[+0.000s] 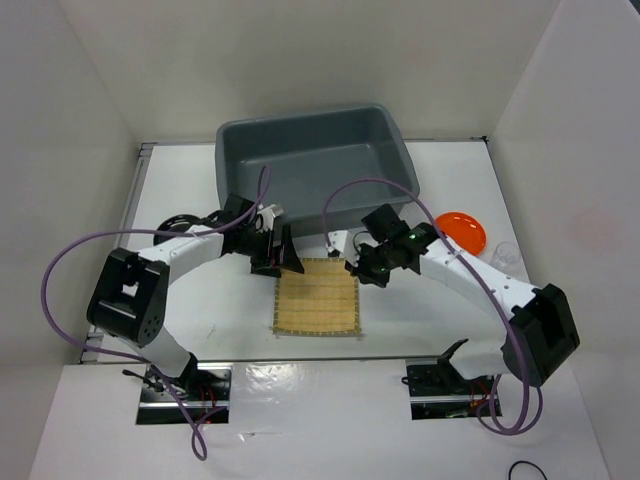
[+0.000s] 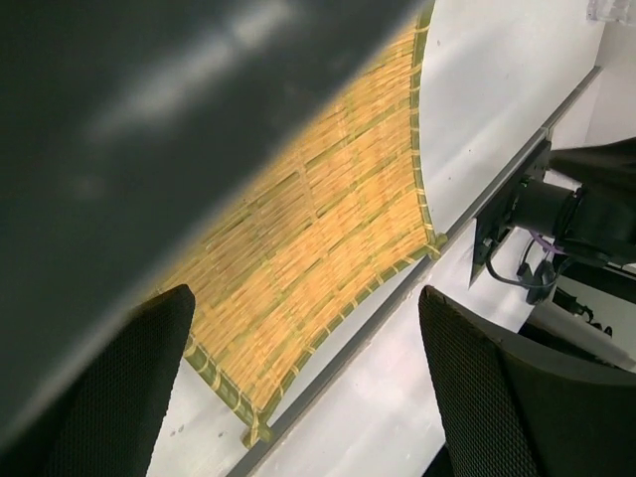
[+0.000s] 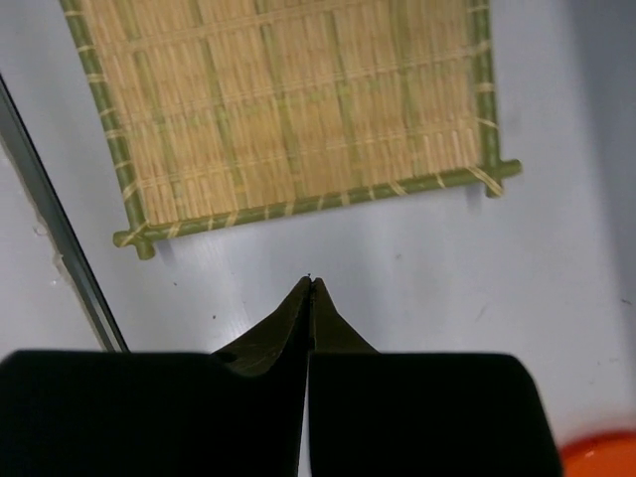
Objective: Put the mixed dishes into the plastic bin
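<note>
The tan bamboo mat (image 1: pixel 318 297) lies flat on the table in front of the grey plastic bin (image 1: pixel 310 150). It also shows in the left wrist view (image 2: pixel 318 229) and the right wrist view (image 3: pixel 288 109). My left gripper (image 1: pixel 278 255) is open and empty, low over the mat's far left corner (image 2: pixel 308 368). My right gripper (image 1: pixel 362 268) is shut and empty, its tips (image 3: pixel 311 285) over bare table just off the mat's far right edge. The orange plate (image 1: pixel 462 230) and a clear cup (image 1: pixel 505 255) sit to the right. The black plate is not identifiable.
A dark blurred surface (image 2: pixel 149 119) fills the upper left of the left wrist view; I cannot tell what it is. White walls enclose the table on the left, back and right. The orange plate's rim (image 3: pixel 601 455) lies well to the right of my right gripper.
</note>
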You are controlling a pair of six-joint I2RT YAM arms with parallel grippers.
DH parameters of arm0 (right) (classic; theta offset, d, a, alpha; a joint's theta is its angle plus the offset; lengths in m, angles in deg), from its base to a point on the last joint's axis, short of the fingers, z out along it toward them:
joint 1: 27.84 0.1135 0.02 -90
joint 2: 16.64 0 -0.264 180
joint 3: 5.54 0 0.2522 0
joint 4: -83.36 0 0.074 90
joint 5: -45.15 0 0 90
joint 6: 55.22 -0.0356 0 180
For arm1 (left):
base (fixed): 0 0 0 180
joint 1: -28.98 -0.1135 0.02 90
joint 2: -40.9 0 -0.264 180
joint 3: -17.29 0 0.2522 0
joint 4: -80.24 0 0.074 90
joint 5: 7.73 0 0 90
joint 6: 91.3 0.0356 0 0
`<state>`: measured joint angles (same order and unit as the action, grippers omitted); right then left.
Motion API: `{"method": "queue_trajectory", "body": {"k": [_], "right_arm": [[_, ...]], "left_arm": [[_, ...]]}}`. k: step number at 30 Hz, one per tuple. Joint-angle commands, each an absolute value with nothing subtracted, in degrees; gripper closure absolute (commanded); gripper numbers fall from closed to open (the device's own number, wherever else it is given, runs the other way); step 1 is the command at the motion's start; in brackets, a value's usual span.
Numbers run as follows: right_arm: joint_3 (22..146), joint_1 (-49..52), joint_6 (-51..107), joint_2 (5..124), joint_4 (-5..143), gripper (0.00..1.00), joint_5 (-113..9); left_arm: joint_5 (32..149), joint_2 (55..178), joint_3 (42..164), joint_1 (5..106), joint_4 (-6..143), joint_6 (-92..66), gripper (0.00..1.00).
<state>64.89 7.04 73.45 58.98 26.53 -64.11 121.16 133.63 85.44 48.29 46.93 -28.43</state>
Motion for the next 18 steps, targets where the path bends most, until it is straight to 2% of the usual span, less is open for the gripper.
{"method": "queue_trajectory", "body": {"k": [1,5,10,18], "right_arm": [[64.65,9.78,74.15,61.23,29.51,1.00,-63.74],[63.42,12.58,73.62,63.78,31.02,1.00,-62.42],[63.42,13.12,72.04,63.78,32.16,1.00,-62.42],[61.66,13.12,71.43,62.20,31.63,1.00,-60.58]], "left_arm": [[122.00,136.88,80.45,49.99,38.09,-30.83,0.00],[116.74,137.41,79.65,49.99,36.53,-30.83,0.00],[110.76,136.88,85.09,47.36,36.51,-32.58,0.00],[102.75,140.49,110.20,43.31,32.03,-28.89,0.00]]}}
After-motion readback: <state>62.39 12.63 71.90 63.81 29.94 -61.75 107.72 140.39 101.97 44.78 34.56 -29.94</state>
